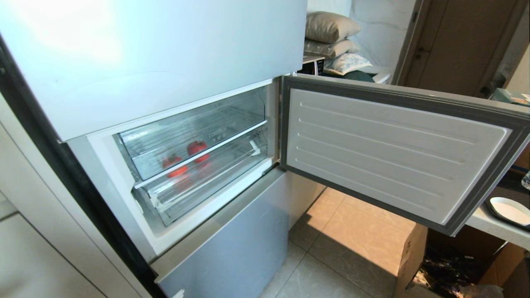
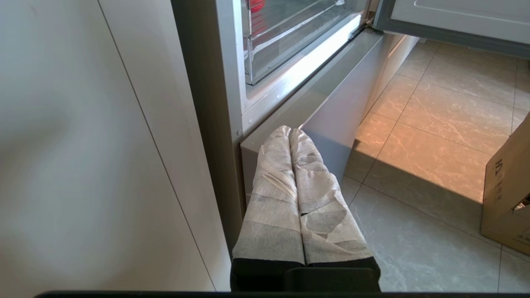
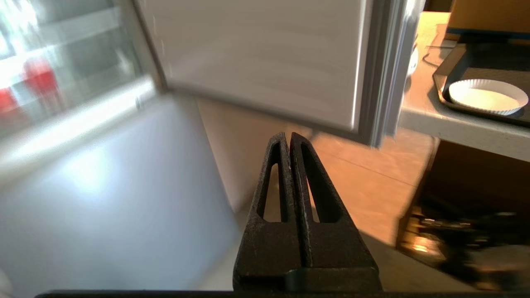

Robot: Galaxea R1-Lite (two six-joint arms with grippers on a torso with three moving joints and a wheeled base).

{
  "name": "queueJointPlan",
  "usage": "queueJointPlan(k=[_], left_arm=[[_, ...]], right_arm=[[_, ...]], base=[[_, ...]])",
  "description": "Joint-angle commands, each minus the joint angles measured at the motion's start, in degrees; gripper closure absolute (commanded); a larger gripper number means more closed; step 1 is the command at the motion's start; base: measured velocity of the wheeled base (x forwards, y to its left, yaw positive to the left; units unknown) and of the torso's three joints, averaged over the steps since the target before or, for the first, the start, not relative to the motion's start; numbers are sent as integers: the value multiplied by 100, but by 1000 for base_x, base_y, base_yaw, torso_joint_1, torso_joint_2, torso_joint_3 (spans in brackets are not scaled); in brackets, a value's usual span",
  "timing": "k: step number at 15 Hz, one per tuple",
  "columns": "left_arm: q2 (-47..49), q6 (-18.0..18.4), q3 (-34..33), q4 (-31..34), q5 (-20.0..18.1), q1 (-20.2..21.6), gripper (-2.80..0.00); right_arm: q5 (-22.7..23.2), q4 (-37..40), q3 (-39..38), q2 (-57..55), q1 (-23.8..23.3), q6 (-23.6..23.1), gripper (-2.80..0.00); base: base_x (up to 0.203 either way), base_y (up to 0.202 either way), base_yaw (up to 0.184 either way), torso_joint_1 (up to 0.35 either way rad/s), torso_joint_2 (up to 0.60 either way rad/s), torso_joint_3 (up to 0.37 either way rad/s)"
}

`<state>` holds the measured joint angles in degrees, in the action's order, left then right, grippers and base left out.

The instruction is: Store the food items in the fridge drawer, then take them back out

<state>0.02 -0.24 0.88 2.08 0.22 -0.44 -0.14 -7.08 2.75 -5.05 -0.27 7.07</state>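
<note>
Two round red fruits [image 1: 186,156] sit inside the clear, ribbed fridge drawer [image 1: 198,145]. Below it, only wrist views show the grippers — cloth-wrapped left gripper [image 2: 290,131] and black right gripper [image 3: 286,135] pinched together, holding nothing.

Warm sunlight patch on floor tiles [image 1: 364,231]; blurred right wrist view.

Open fridge door [image 1: 397,153] swings out over a tiled floor [image 1: 352,231]. Below its far end sits a cardboard box [image 1: 414,265]; beyond it, stacked pillows [image 1: 331,37].
</note>
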Motion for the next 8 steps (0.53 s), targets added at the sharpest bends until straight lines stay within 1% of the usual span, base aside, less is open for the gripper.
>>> queueJointPlan(k=[1,2,3,4,5,6,7,8], left_arm=[[-2,-2,0,3,4,0,0],[-2,-2,0,3,4,0,0],[-2,-2,0,3,4,0,0],[-2,-2,0,3,4,0,0],[-2,-2,0,0,4,0,0],[-2,-2,0,3,4,0,0],[-2,-2,0,3,4,0,0],[-2,-2,0,-6,4,0,0]], right_arm=[[-145,-592,418,-1118,-256,928,0],[-267,-952,723,-1801,-680,1527,0],[-310,-1285,974,-2359,-1323,2054,0],[-239,-1582,1158,-2796,-2155,2477,0],[-16,-1895,1303,-3280,-3095,2867,0],[313,-2242,1430,-3805,-3968,3277,0],[772,-2633,1548,-4405,-4791,3692,0],[1188,-2974,1651,-4926,-5345,4011,0]], base=[[0,0,0,0,0,0],[0,0,0,0,0,0],[0,0,0,0,0,0],[0,0,0,0,0,0],[0,0,0,0,0,0],[0,0,0,0,0,0],[0,0,0,0,0,0],[0,0,0,0,0,0]])
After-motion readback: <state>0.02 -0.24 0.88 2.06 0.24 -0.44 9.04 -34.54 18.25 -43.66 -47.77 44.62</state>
